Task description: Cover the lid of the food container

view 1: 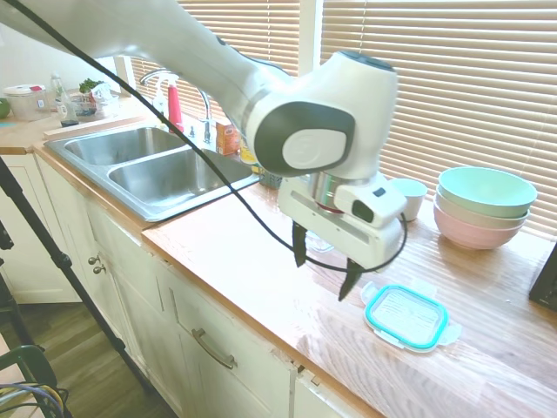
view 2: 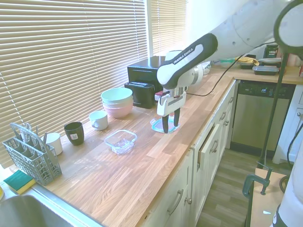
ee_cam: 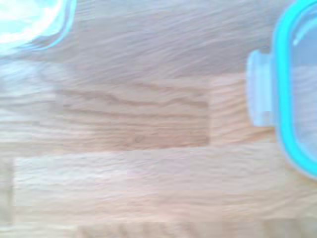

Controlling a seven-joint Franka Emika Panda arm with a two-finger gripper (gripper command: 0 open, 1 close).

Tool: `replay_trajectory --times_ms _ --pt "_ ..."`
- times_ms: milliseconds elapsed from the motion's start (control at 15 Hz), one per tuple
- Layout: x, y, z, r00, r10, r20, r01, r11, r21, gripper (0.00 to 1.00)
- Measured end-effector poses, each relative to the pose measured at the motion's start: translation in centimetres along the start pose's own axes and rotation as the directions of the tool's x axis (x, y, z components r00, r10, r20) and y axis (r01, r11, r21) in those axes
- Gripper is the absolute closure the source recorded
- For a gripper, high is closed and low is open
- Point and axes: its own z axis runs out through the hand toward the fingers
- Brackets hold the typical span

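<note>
The lid (view 1: 406, 315), clear with a teal rim, lies flat on the wooden counter near the front edge. My gripper (view 1: 324, 268) hangs open just above the counter, beside the lid's left end, with nothing between its fingers. In the second exterior view the gripper (view 2: 170, 122) stands in front of the lid (view 2: 160, 126) and hides part of it. The food container (view 2: 120, 141), a small clear glass dish, sits uncovered further along the counter; in the first exterior view the hand hides it. The wrist view shows the lid's edge (ee_cam: 297, 99) and a corner of the container (ee_cam: 29, 20).
Stacked pastel bowls (view 1: 485, 205) and a white mug (view 2: 98, 119) stand at the back by the blinds. A dark cup (view 2: 74, 133) and a grey cutlery basket (view 2: 31, 153) sit toward the sink (view 1: 148, 165). A black toaster oven (view 2: 151, 80) stands behind the lid.
</note>
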Motion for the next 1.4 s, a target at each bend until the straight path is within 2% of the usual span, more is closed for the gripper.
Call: replay_trajectory --times_ms 200,600,1067,1400 --pt "3.9 1.1 1.5 1.0 -0.002 0.004 0.002 1.0 0.017 0.0" --pt "10.1 4.0 2.0 1.0 0.023 0.005 -0.023 0.998 0.052 0.0" --pt "14.2 7.0 3.0 0.998 0.059 0.025 -0.06 0.996 0.063 0.0" --pt "16.6 7.0 3.9 0.997 0.062 0.05 -0.066 0.995 0.075 0.0"
